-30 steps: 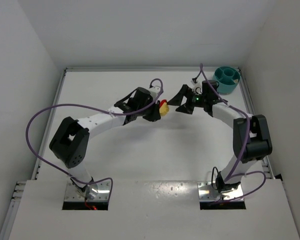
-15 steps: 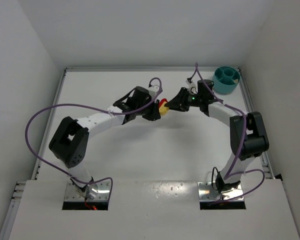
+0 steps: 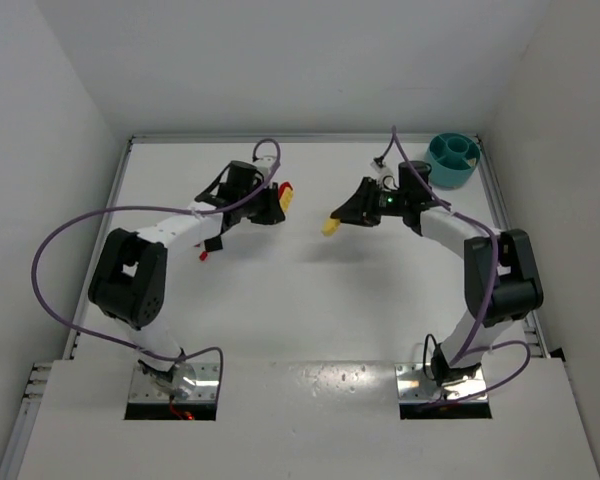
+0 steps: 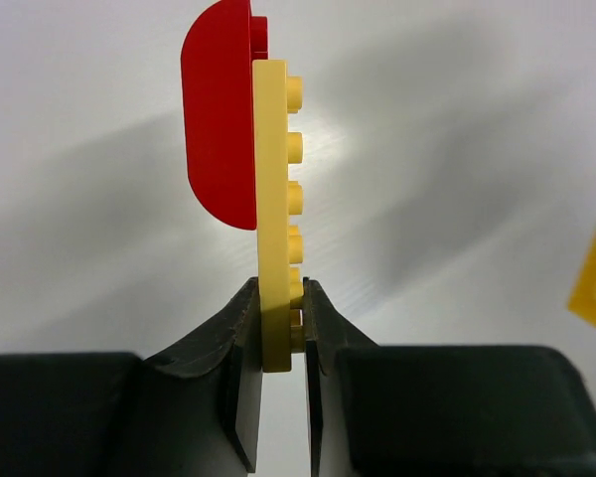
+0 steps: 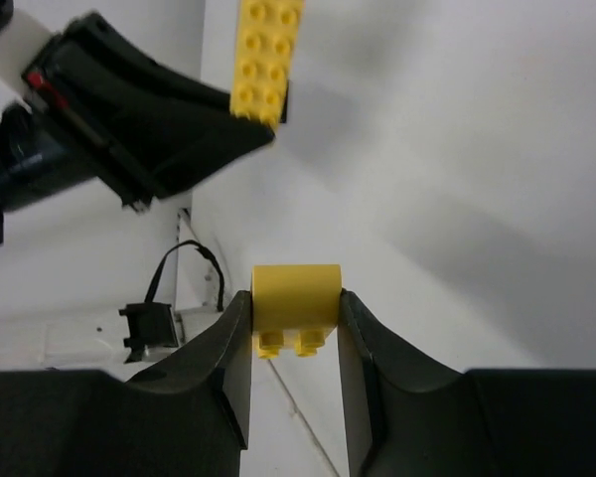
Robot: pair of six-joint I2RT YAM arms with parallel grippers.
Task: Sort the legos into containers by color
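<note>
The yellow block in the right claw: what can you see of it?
The yellow brick is small, glossy plastic, with smooth sides and two round studs on the end nearest the wrist camera. The right gripper is shut on it, one black finger pressing each side. It touches nothing else.

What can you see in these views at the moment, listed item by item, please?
divided bowl: one, teal, far right corner of the table
long plate: one, yellow, gripped at one end
rounded piece: one, red, attached to the long plate's stud-free face
brick: one, yellow, gripped above the table
small bit: one, red, beside the left arm; too small to identify
table: one, white
cables: purple, along both arms
left claw: black, shut on the long plate
right claw: black, shut on the brick
</note>
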